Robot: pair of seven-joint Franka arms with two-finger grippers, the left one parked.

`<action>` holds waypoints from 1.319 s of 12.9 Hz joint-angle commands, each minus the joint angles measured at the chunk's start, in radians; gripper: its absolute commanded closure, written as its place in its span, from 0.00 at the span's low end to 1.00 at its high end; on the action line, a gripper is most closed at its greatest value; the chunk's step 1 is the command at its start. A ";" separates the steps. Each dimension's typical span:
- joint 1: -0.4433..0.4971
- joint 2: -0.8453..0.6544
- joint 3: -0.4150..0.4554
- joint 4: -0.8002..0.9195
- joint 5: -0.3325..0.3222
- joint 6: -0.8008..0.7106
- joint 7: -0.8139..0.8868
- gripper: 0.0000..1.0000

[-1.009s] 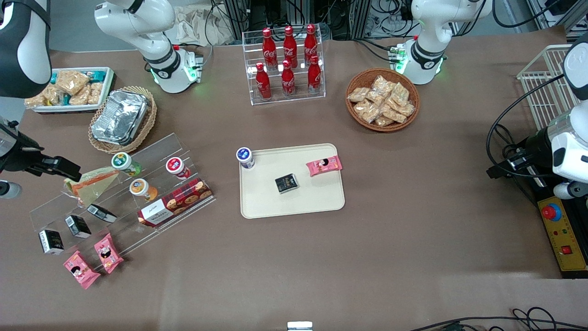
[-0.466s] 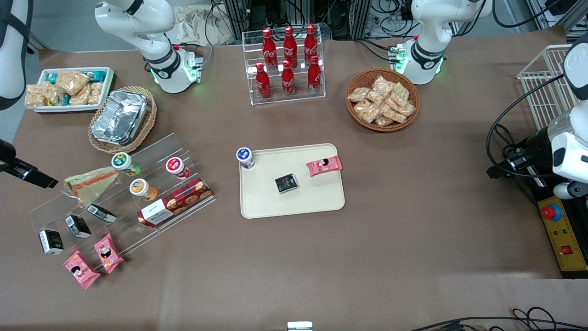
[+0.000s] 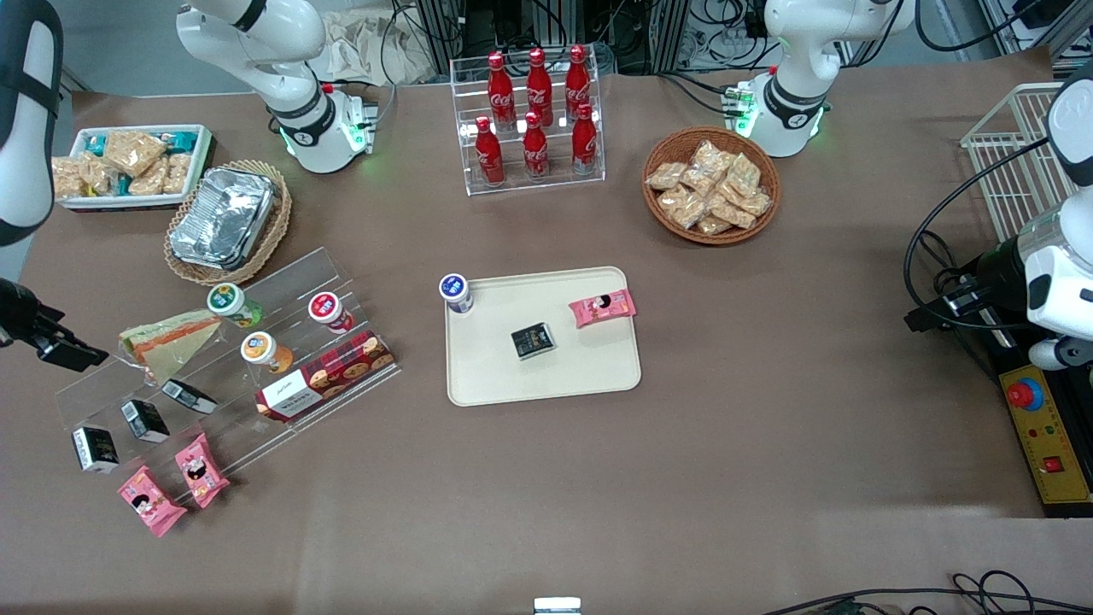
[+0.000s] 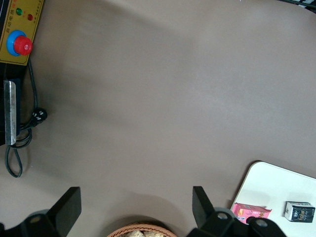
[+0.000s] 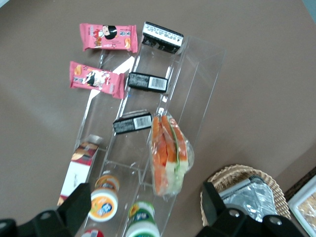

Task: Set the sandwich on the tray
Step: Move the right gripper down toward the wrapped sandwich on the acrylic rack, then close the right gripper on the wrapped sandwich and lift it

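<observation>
The sandwich [image 3: 166,336] is a clear-wrapped wedge with orange and green filling, lying on the upper step of a clear acrylic stand [image 3: 222,376]. It also shows in the right wrist view [image 5: 168,154]. My right gripper [image 3: 75,354] hangs above the table's edge at the working arm's end, beside the sandwich and apart from it. In the wrist view the gripper [image 5: 145,207] is open and empty, above the stand's cups. The cream tray [image 3: 555,371] lies mid-table and holds a pink snack packet [image 3: 603,307] and a small black box [image 3: 533,340].
The stand also holds cups [image 3: 260,348], black boxes [image 3: 143,419] and a biscuit box [image 3: 329,376]. Pink packets [image 3: 171,487] lie nearer the camera. A foil tray in a basket [image 3: 224,218], a white snack bin [image 3: 128,166], a cola rack [image 3: 534,120] and a white cup [image 3: 455,292] stand around.
My gripper has drawn away from the sandwich toward the working arm's end of the table, then dropped slightly. The sandwich and the tray's contents have not moved.
</observation>
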 commanded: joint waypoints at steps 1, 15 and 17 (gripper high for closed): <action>-0.035 -0.023 0.005 -0.116 -0.007 0.117 0.005 0.00; -0.044 -0.019 0.004 -0.330 0.022 0.329 -0.047 0.00; -0.044 -0.017 0.004 -0.359 0.022 0.360 -0.049 0.00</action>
